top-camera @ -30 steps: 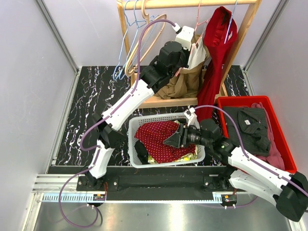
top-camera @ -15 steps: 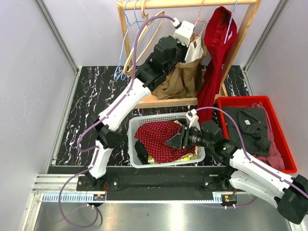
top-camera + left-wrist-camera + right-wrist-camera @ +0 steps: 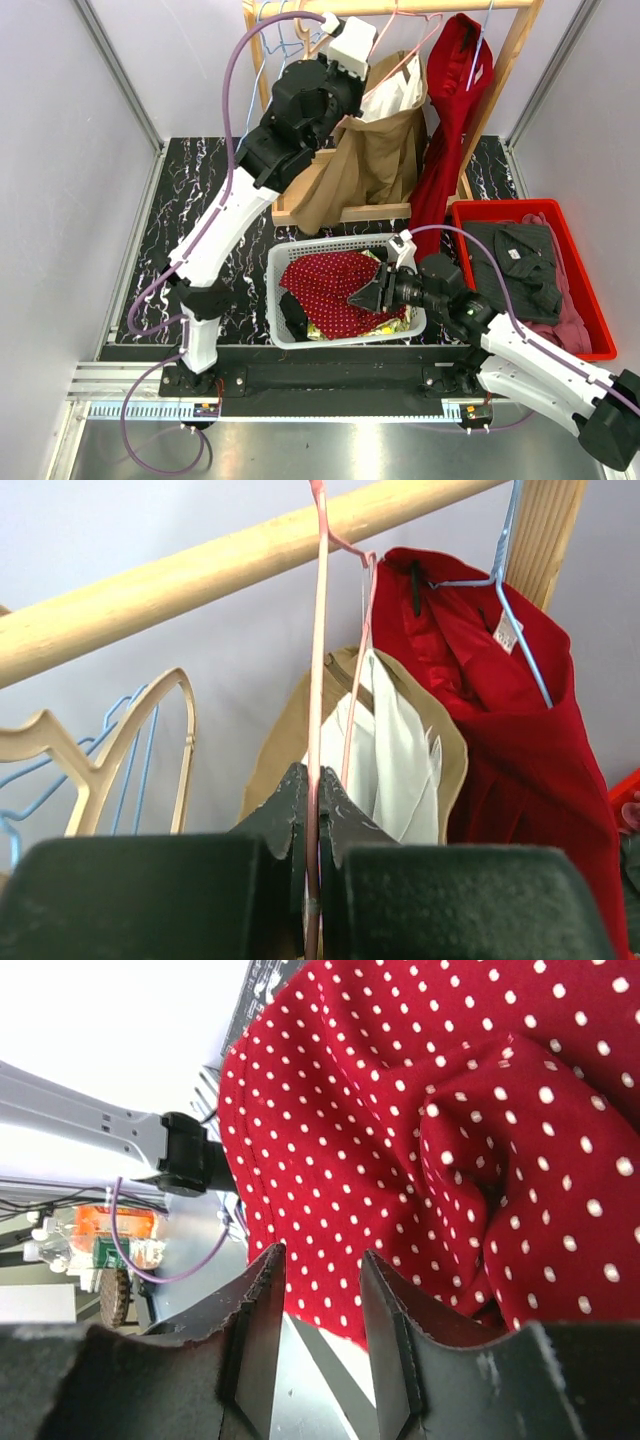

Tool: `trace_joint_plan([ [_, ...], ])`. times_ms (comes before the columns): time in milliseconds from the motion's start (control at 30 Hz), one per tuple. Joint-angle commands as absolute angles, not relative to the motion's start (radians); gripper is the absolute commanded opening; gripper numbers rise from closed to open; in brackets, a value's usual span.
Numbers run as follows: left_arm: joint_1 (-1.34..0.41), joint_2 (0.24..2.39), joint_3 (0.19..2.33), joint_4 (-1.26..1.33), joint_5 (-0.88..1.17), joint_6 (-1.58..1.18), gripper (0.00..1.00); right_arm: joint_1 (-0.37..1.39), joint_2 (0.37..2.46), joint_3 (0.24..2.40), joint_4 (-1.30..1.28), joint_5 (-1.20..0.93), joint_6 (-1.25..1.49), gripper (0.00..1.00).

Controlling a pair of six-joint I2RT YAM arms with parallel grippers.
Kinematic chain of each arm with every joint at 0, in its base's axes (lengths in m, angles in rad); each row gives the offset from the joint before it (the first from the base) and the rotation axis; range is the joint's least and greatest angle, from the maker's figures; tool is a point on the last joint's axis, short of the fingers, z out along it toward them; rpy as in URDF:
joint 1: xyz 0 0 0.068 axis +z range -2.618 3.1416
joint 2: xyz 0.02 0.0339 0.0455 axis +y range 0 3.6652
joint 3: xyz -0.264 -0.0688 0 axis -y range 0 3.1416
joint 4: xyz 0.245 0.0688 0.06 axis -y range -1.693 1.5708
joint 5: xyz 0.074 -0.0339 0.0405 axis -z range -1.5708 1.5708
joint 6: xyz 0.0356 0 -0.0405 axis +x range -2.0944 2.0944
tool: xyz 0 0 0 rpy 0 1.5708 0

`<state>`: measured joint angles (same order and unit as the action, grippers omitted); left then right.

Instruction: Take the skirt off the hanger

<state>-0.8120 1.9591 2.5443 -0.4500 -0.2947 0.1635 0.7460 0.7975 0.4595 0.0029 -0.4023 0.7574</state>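
My left pincer [image 3: 312,815] pinched the wire of the pink hanger [image 3: 318,630]; I judged I should lift its hook clear of the rail [image 3: 200,575] slowly, so the skirt [image 3: 365,165] wouldn't snag.

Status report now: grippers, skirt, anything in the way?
Left gripper shut on pink hanger. Right gripper open over dotted cloth. Tan skirt not yet off; red garment beside.

A rail [image 3: 200,575] runs above the left gripper [image 3: 312,792]. To that gripper's right hangs a red dress [image 3: 510,710]; to its left, an empty wooden hanger [image 3: 92,770]. Under the right gripper [image 3: 322,1255], dotted cloth [image 3: 450,1110] lies in a white basket [image 3: 274,300]. Farther right, a red bin [image 3: 505,205] holds a dark shirt [image 3: 520,262].
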Motion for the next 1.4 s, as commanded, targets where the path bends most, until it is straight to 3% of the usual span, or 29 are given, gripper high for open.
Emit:
trace_joint_plan([
  [0,-0.805,1.766,2.568,-0.314,-0.287,0.158,0.0,0.747,0.747,0.547,-0.093,-0.37,0.703,0.48],
  [100,-0.837,1.674,2.519,-0.345,-0.279,0.211,0.0,0.747,0.729,0.659,-0.205,-0.339,0.608,0.63],
  [133,-0.872,1.651,2.502,-0.347,-0.278,0.233,0.0,0.749,0.724,0.69,-0.236,-0.321,0.545,0.73],
  [233,-1.001,1.573,2.487,-0.359,-0.272,0.368,0.0,0.747,0.69,0.79,-0.328,-0.212,0.435,0.87],
  [333,-1.188,1.517,2.474,-0.345,-0.305,0.57,0.0,0.747,0.695,0.877,-0.38,-0.12,0.367,0.91],
  [433,-1.322,1.46,2.422,-0.31,-0.337,0.731,0.0,0.749,0.715,0.945,-0.393,-0.106,0.342,0.93],
  [633,-1.332,1.404,2.39,-0.301,-0.367,0.773,0.0,0.746,0.583,1.0,-0.41,-0.031,0.272,0.93],
  [800,-1.27,1.348,2.272,-0.325,-0.393,0.72,0.0,0.747,0.462,1.098,-0.449,-0.005,0.235,0.95],
  [1100,-1.213,1.299,2.218,-0.57,-0.247,0.638,0.01,0.749,0.468,1.298,-0.566,0.044,0.167,0.96],
  [1167,-1.187,1.298,2.235,-0.627,-0.192,0.611,0.06,0.749,0.48,1.296,-0.568,0.06,0.141,0.96],
  [1367,-1.112,1.278,2.243,-0.692,-0.104,0.52,0.07,0.747,0.512,1.238,-0.551,0.093,0.123,0.95],
])
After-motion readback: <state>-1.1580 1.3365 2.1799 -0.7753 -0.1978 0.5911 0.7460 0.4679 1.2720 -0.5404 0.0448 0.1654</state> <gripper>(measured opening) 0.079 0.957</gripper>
